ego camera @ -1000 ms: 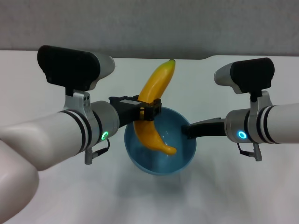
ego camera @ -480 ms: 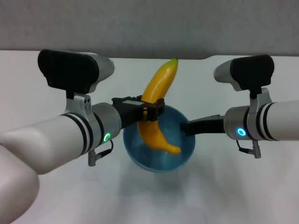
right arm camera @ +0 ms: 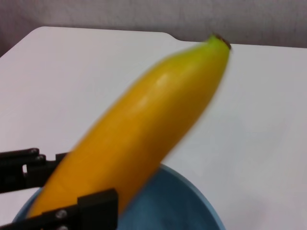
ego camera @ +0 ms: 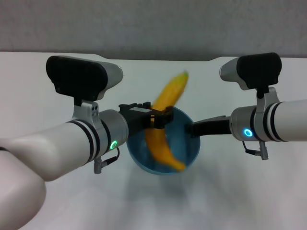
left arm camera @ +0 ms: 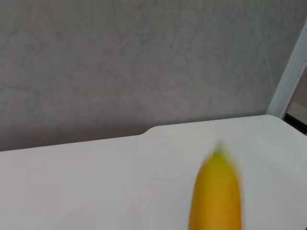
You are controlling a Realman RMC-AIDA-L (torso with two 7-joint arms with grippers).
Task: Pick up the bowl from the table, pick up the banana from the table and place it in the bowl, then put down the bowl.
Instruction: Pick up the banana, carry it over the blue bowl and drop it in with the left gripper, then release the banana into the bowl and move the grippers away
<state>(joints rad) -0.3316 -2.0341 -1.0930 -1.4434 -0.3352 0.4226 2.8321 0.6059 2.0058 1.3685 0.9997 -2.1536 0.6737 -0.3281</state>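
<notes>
My left gripper (ego camera: pixel 157 120) is shut on the middle of the yellow banana (ego camera: pixel 169 97) and holds it steeply tilted over the light-blue bowl (ego camera: pixel 188 146). The banana's lower end reaches down inside the bowl near its front rim; its stem tip points up and away. My right gripper (ego camera: pixel 193 129) is shut on the bowl's right rim and holds the bowl above the white table (ego camera: pixel 29 96). The right wrist view shows the banana (right arm camera: pixel 144 124) between the left fingers (right arm camera: pixel 96 205) over the bowl (right arm camera: pixel 177 206). The left wrist view shows only the banana's tip (left arm camera: pixel 216 196).
The tabletop has a shallow notch (ego camera: pixel 211 60) in its far edge, with a grey wall behind it. The bowl's shadow (ego camera: pixel 158 191) lies on the table beneath it. No other objects show on the table.
The left gripper has shifted slightly right and lowered the banana, whose lower end has sunk deeper into the bowl. The bowl and right gripper stay almost still.
</notes>
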